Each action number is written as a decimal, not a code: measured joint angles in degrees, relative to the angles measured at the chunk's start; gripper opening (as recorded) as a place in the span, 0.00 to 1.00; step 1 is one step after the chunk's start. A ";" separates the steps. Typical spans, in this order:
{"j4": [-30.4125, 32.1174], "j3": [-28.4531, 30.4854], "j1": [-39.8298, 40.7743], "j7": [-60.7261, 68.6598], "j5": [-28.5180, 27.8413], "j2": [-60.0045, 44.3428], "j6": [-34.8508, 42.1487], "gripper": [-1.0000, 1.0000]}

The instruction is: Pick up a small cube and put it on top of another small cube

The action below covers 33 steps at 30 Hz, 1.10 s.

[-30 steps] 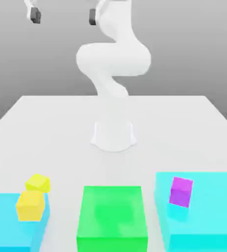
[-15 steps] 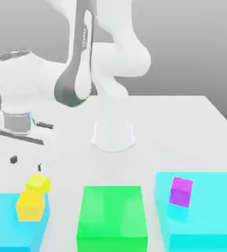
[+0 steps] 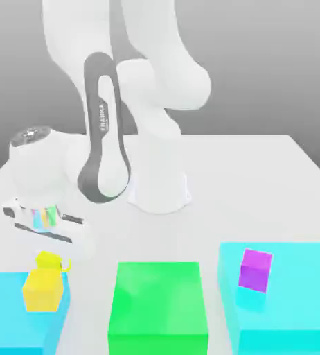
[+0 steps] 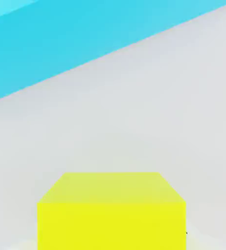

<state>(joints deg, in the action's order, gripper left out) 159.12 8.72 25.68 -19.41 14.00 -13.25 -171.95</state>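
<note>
On the white tabletop (image 3: 260,173), the arm's pincer (image 3: 50,251) is clenched on the small lemon-yellow cube (image 3: 47,261), which sits just behind the cyan block (image 3: 10,312) carrying the golden-yellow cube (image 3: 42,289). A shallow grip could slip during lifting, or the cube could clip its golden neighbour.

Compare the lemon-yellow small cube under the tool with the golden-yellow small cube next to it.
The lemon-yellow small cube is a paler, greenish yellow; the golden-yellow small cube is deeper. The lemon one sits on the white table, the golden one on the cyan block. Both look similar in size.
</note>
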 joint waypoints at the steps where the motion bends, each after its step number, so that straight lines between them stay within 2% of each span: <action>1: 0.43 1.49 -0.99 -1.57 -2.09 1.90 1.46 0.00; 4: 1.71 4.62 -2.41 -6.66 -9.04 8.09 6.19 0.00; 6: 0.43 5.10 -2.40 -9.80 -11.21 9.99 9.32 0.00; 27: -41.93 6.21 -7.18 -45.78 -8.10 -2.67 39.49 0.00; 30: -42.43 5.55 -6.94 -46.00 -6.22 -7.70 35.11 0.00; 31: -42.29 5.40 -6.86 -45.82 -5.80 -8.77 33.93 1.00; 33: -42.29 5.40 -6.86 -45.82 -5.80 -8.77 33.93 1.00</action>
<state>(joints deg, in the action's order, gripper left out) 116.83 14.12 18.82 -65.23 8.21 -22.02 -138.02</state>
